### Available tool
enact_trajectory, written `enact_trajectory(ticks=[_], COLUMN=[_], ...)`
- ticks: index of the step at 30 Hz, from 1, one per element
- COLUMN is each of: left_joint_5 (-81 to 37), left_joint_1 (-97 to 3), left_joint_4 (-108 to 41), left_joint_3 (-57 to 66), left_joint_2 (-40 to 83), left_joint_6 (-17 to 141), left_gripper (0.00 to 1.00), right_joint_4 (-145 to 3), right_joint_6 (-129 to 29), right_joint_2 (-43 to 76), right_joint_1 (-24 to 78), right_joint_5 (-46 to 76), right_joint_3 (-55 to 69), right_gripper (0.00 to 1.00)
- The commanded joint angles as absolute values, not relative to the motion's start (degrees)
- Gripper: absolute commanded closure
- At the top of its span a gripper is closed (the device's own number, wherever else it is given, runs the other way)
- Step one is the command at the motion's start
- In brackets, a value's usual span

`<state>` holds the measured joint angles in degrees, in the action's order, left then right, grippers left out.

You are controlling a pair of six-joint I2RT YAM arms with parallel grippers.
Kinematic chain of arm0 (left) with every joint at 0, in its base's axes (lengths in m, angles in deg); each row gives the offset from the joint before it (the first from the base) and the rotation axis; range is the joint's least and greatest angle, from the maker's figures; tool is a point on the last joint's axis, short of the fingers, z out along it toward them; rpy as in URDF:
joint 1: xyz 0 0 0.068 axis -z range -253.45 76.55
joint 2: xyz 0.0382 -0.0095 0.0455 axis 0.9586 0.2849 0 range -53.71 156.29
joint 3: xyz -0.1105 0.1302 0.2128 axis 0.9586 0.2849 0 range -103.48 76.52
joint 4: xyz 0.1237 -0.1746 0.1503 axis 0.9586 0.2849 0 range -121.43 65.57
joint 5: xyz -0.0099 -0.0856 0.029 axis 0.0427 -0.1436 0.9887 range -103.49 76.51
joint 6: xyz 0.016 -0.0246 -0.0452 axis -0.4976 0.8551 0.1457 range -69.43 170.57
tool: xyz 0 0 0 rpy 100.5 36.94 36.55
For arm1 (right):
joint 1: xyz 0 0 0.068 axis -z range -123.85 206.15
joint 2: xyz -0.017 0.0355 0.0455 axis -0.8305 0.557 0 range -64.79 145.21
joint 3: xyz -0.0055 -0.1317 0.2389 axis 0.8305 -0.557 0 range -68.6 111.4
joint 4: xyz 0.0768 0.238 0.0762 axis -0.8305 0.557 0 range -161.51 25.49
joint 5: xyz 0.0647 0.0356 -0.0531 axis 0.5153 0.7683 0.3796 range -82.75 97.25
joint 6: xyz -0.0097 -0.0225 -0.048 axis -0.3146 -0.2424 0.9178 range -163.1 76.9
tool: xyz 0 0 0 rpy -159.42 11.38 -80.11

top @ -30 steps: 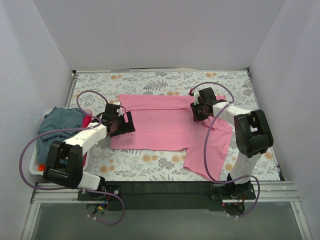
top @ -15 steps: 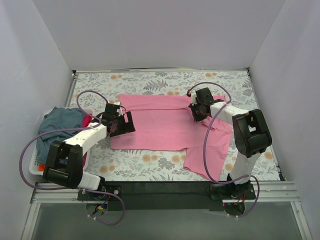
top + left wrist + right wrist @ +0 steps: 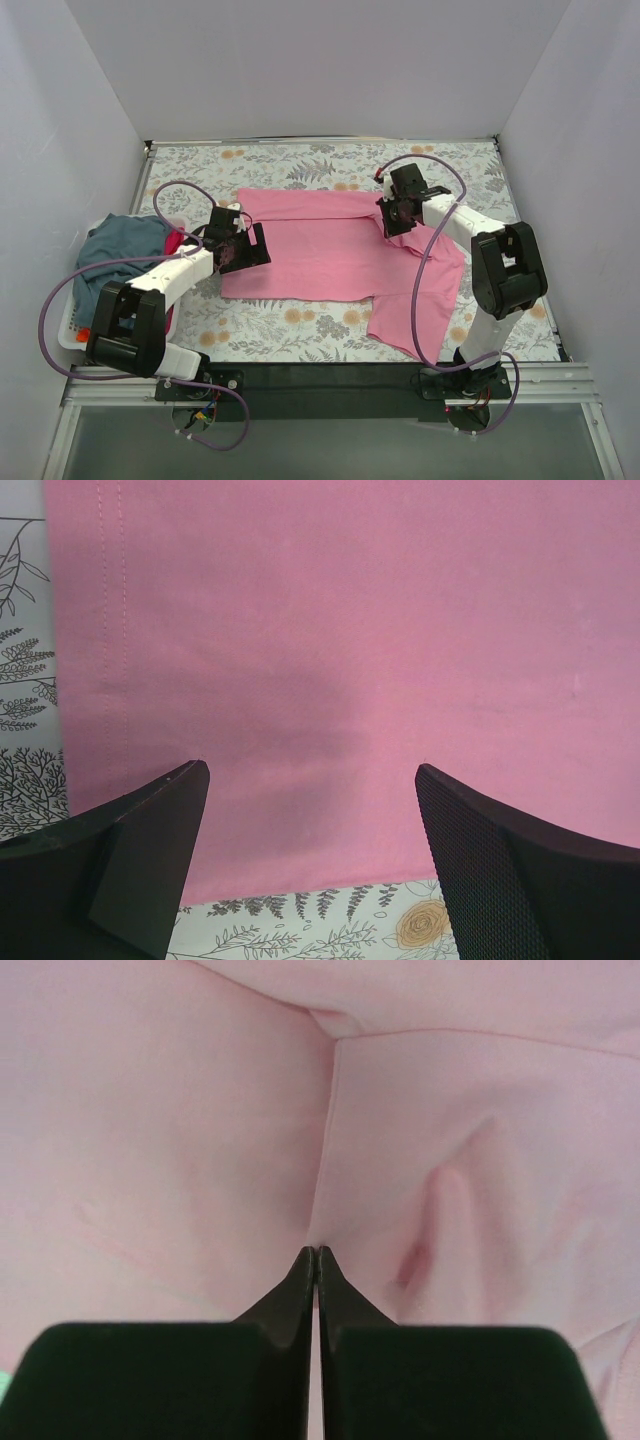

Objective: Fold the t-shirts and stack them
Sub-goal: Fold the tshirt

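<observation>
A bright pink t-shirt (image 3: 320, 255) lies partly folded on the flowered table, one sleeve trailing toward the near right. My right gripper (image 3: 393, 222) is at its far right part, near the collar and shoulder. In the right wrist view the jaws (image 3: 317, 1250) are shut tight on a pinched fold of the pink cloth (image 3: 180, 1140), with a wrinkle beside the tips. My left gripper (image 3: 245, 250) hovers over the shirt's left edge. Seen from its wrist, it stands open (image 3: 312, 766) above the pink hem (image 3: 350, 630) with nothing between the fingers.
A white laundry basket (image 3: 72, 330) sits at the left table edge, holding a slate blue-grey shirt (image 3: 115, 250) and a bit of red cloth (image 3: 175, 240). Purple cables loop over both arms. White walls close in the table on three sides.
The right gripper has closed on the pink cloth and shifted slightly toward the far side. The left arm has not moved.
</observation>
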<state>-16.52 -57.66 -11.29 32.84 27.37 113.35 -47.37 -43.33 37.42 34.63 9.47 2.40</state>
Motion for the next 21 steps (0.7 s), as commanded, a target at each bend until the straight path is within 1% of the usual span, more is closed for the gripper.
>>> enact_trajectory(ticks=[1,8,11,14,18,21], left_joint_5=[-16.83,-16.92,-16.92,-17.01,-16.92,-16.66], left_joint_1=[-57.45,-57.45,-57.45,-57.45,-57.45,-57.45], left_joint_4=[-10.95,-10.77,-10.77,-10.77,-10.69,-11.39], left_joint_3=[31.17,31.17,31.17,31.17,31.17,31.0], left_joint_2=[26.8,27.06,26.97,26.97,26.8,25.92], left_joint_6=[112.44,112.44,112.44,112.44,112.44,113.32], left_gripper=[0.22,0.22,0.22,0.22,0.22,0.22], right_joint_4=[-44.44,-44.44,-44.35,-44.26,-44.26,-44.44], right_joint_6=[-47.58,-51.36,-52.5,-54.26,-55.05,-54.62], right_joint_2=[37.6,39.1,39.45,40.24,40.94,39.63], right_joint_1=[34.18,33.83,33.74,33.83,33.83,35.05], right_joint_5=[13.93,16.83,16.66,15.78,18.14,17.36], right_joint_3=[4.17,5.13,5.75,6.45,8.03,9.09], right_gripper=[0.98,0.94,0.91,0.82,0.6,0.52])
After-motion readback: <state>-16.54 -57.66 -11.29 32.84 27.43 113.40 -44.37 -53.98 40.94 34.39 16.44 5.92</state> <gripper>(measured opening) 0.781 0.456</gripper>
